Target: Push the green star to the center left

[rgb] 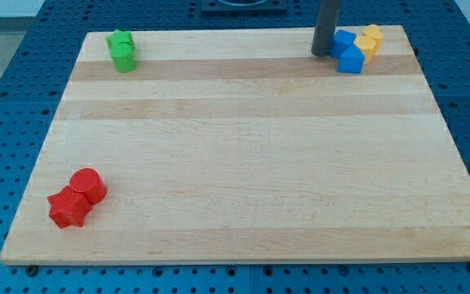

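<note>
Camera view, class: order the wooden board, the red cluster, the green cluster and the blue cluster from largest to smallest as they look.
1. Wooden board, by far.
2. Red cluster, though it lies nearest the view's bottom, so nearness may inflate it.
3. Blue cluster and green cluster: too alike to rank.

Board [243, 163] layout: at the view's top left corner, rear green block [121, 40] touches front green block [125, 60] just below it; shapes unclear. Bottom left: red cylinder [88, 185] touches red star [68, 208], star lower and further left. Top right: two blue blocks [348, 51] with two yellow blocks [369, 40] touching on their right. My tip [322, 54] stands just left of the blue pair, well apart from the green ones.
</note>
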Available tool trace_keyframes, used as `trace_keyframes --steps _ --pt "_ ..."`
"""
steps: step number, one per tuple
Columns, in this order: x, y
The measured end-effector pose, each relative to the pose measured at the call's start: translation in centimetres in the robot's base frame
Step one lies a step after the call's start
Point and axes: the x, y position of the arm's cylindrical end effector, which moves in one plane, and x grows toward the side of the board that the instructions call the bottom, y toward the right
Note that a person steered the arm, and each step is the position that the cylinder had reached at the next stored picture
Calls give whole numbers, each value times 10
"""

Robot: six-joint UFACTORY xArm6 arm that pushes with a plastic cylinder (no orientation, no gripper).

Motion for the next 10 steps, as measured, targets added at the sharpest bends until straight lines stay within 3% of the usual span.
trace_keyframes --steps 2,4,8,10 --pt "0 -11" --pt "-2 -108" --pt "-66 -260" --pt "-68 -328"
